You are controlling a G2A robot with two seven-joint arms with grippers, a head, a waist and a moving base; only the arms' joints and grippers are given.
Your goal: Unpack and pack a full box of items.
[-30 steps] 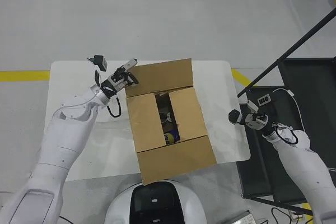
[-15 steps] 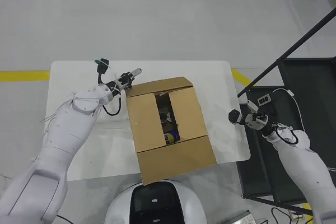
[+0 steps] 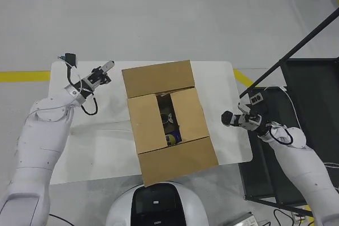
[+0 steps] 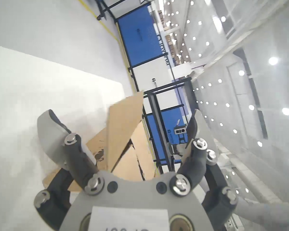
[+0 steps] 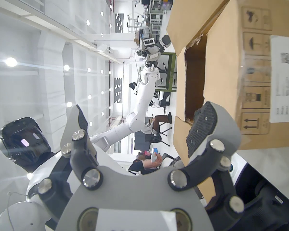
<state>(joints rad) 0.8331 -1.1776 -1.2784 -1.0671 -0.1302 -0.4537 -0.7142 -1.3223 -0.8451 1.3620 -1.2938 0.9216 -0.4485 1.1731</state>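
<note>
Backs left claw [image 3: 105, 69], spread empty, off the folded-out far flap [image 3: 158, 78] — edges right claw [image 3: 226, 118], also spread, toward the box [image 3: 189, 121]; opens way for unpacking.

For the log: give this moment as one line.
box: end flaps open, side flaps nearly shut | items: inside | left jaws: open, empty | right jaws: open, empty

Noted cardboard box [image 3: 158, 130] at frame centre on white table [image 3: 73, 152]; upper and lower flaps laid outward, items [image 3: 170, 130] visible in gap between side flaps. Found left gripper [image 3: 107, 66] upper left, apart from box; right gripper [image 3: 226, 118] centre right.
</note>
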